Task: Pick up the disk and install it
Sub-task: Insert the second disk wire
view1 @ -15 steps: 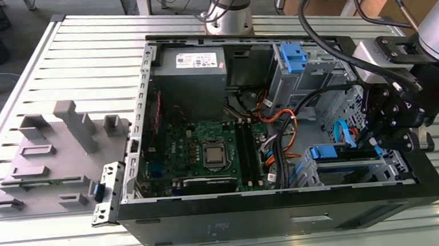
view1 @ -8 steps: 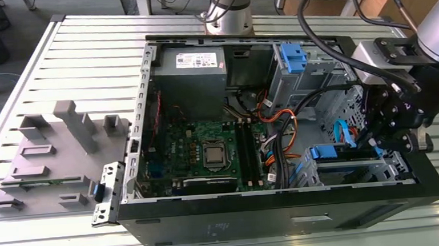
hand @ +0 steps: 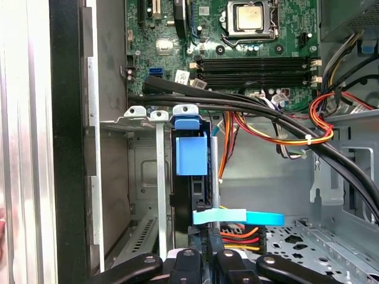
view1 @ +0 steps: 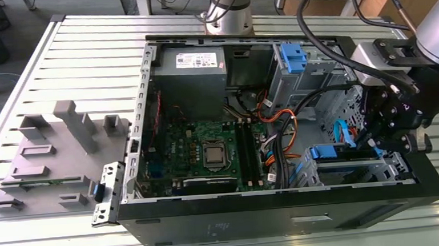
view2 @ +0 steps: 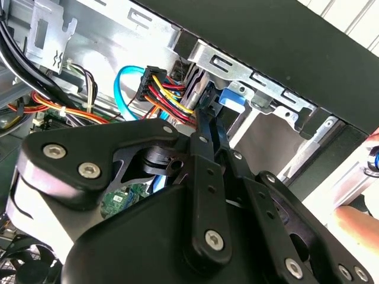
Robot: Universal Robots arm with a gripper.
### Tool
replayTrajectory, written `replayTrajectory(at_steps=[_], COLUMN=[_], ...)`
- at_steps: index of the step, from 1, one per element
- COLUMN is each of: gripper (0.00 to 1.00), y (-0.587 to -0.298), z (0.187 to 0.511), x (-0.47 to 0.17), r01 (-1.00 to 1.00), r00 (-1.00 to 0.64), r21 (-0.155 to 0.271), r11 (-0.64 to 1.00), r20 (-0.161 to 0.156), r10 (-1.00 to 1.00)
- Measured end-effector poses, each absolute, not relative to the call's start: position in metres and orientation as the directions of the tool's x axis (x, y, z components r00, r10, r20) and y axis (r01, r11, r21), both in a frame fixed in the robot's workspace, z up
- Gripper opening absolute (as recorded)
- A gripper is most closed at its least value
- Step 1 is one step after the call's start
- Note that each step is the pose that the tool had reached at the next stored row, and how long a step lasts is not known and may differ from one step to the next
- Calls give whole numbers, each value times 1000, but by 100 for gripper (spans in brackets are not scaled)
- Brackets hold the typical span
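The disk (hand: pixel 190 189) stands on edge in the drive cage (view1: pixel 352 169) at the case's front corner, on the exterior view's right. Its blue carrier tab (hand: pixel 192 152) (view1: pixel 330 151) sticks up at the cage's top. My gripper (hand: pixel 203 236) (view1: pixel 392 141) reaches down into the cage at the end of the disk away from that tab. In the second wrist view my gripper (view2: pixel 205 105) has its black fingers (view2: pixel 201 142) drawn together with no gap, and the tips sit at a blue part of the carrier (view2: pixel 232 98). Nothing shows between the fingers.
A light blue data cable (hand: pixel 249 218) and red-yellow power wires (hand: pixel 240 235) cross just beside my fingertips. Thick black cables (hand: pixel 254 109) run over the motherboard (view1: pixel 205 149). A grey fixture tray (view1: pixel 54 161) lies on the exterior view's left. A person's hand (view2: pixel 355 222) is near the case's outer wall.
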State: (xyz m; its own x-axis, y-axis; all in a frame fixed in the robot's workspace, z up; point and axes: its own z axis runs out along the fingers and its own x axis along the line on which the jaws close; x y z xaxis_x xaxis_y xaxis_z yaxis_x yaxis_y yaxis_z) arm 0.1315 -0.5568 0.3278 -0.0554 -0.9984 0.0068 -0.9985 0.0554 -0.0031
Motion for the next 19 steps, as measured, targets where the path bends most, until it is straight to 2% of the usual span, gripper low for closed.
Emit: replayTrajectory(at_steps=[10,11,19], gripper=[17,24,24], y=[-557,-557,-557], z=[326,326,337], x=[131,131,131], r01=[-998,-998,-998], r00=[-55,-55,-55], r21=[-3,-3,-3], r11=[55,55,55], r20=[4,5,6], r10=[-998,-998,-998])
